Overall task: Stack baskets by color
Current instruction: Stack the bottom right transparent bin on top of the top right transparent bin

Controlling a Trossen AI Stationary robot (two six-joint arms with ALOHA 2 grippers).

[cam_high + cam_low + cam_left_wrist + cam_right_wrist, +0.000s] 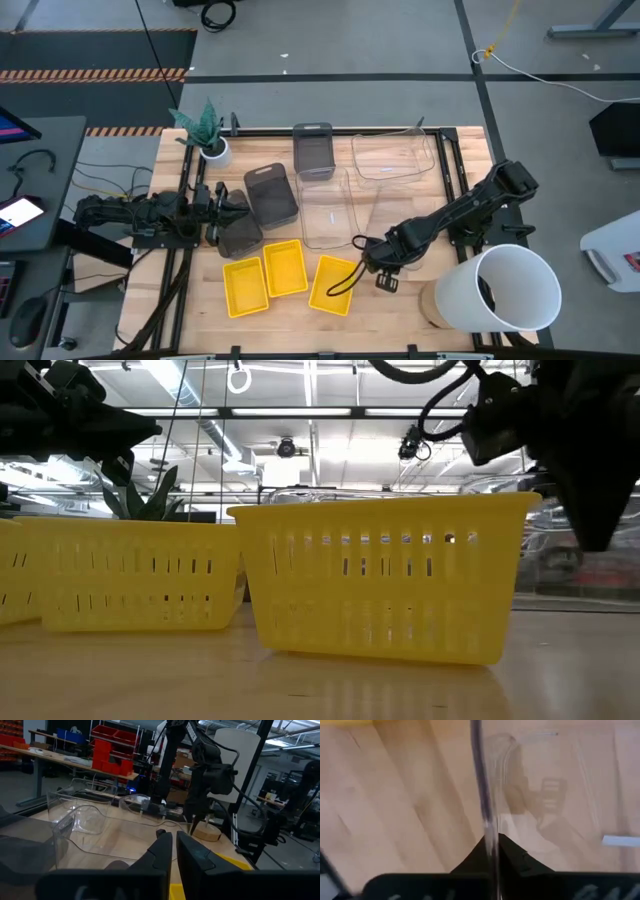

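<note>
Three yellow baskets (287, 277) sit in a row along the near edge of the wooden counter (390, 320), well apart from the big white bucket (505, 290) at the near right corner. Just behind the rightmost yellow basket, the right end effector (364, 252) pinches the near wall of a clear basket (335, 212); the right wrist view shows its dark fingers (515, 857) pressed together on the thin transparent rim (482, 785). That clear basket stands in the middle of the counter, with what looks like a second clear one nested or overlapping beside it, though the transparent walls make the count hard to read. On the left side, the left end effector (225, 215) is nearly closed and is held in the air above a dark grey basket (241, 238), which stands on the counter just behind the leftmost yellow basket. In the left wrist view its fingers (162, 850) stand narrowly apart. A second dark grey basket (271, 193) rests just beyond, and a third (313, 148) sits near the far edge. To the right of that one, another clear basket (394, 156) lies at the far right. A small white pot with a green plant (208, 133) stands at the far left corner of the counter.
</note>
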